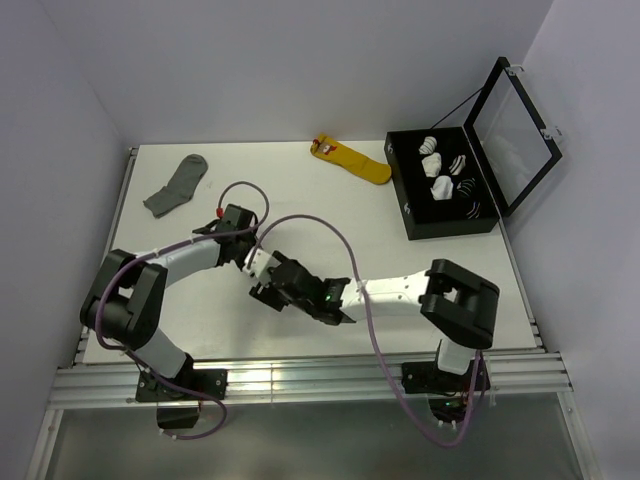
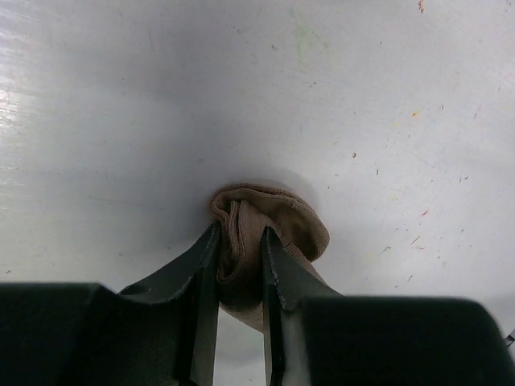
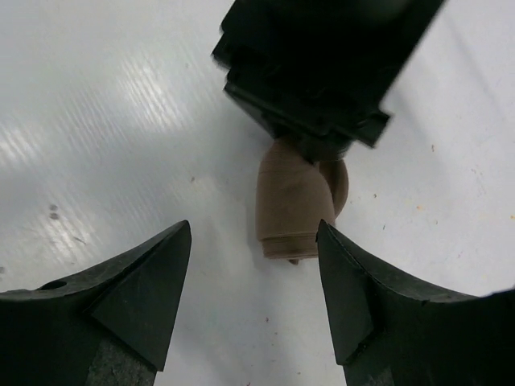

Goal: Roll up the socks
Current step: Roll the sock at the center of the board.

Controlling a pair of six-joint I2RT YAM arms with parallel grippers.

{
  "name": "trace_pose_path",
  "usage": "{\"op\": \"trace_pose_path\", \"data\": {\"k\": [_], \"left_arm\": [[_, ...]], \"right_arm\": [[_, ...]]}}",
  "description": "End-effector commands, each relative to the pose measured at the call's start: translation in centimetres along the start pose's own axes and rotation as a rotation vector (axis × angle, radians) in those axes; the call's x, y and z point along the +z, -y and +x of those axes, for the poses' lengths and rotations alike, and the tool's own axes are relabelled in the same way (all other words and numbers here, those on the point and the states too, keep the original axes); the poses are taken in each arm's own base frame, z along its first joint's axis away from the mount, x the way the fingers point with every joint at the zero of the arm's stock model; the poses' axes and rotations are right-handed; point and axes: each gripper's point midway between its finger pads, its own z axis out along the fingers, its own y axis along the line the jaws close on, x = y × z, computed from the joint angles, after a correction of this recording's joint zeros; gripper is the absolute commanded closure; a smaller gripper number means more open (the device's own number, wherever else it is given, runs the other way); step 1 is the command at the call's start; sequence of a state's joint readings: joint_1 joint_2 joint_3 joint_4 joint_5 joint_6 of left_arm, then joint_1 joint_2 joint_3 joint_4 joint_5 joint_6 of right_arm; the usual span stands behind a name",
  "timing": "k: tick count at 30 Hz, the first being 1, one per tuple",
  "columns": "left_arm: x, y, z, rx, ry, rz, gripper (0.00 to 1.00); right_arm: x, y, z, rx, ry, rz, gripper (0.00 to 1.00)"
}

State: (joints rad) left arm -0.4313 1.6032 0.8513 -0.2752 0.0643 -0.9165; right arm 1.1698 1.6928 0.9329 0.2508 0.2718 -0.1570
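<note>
The tan-brown sock (image 2: pixel 278 221) is bunched into a small roll on the white table. My left gripper (image 2: pixel 240 241) is shut on it, one finger pushed into the folds and one outside. The striped cuff is hidden. In the right wrist view the rolled sock (image 3: pixel 291 209) hangs below the left gripper's black body (image 3: pixel 322 64). My right gripper (image 3: pixel 253 233) is open and empty, its fingertips either side of the sock's near end, not touching it. In the top view the two grippers meet at table centre, left (image 1: pixel 266 290) and right (image 1: pixel 292 278), and hide the sock.
A plain grey sock (image 1: pixel 177 186) lies at the back left. A yellow sock with a red tag (image 1: pixel 355 160) lies at the back centre. An open black box (image 1: pixel 405 195) with several rolled socks stands at the back right, its lid (image 1: pixel 515 130) raised.
</note>
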Motion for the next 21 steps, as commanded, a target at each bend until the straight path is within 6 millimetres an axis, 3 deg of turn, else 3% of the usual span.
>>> {"op": "trace_pose_path", "data": {"k": [1,6,15,21], "left_arm": [[0.6,-3.2,2.3,0.058,-0.102,-0.115,1.0],[0.6,-3.1,2.5,0.07,-0.118,-0.111,1.0],[0.5,-3.1,2.7,0.088,-0.136,-0.111,1.0],[0.5,-3.2,2.9,0.103,-0.149,-0.114,1.0]], "right_arm": [[0.9,1.1,-0.9,-0.131,0.009,0.138,0.29],[2.5,-0.3,1.1,-0.22,-0.052,0.162,0.3],[4.6,-0.1,5.4,-0.352,-0.184,0.254,0.3],[4.5,0.5,7.3,-0.38,-0.248,0.289,0.3]]}}
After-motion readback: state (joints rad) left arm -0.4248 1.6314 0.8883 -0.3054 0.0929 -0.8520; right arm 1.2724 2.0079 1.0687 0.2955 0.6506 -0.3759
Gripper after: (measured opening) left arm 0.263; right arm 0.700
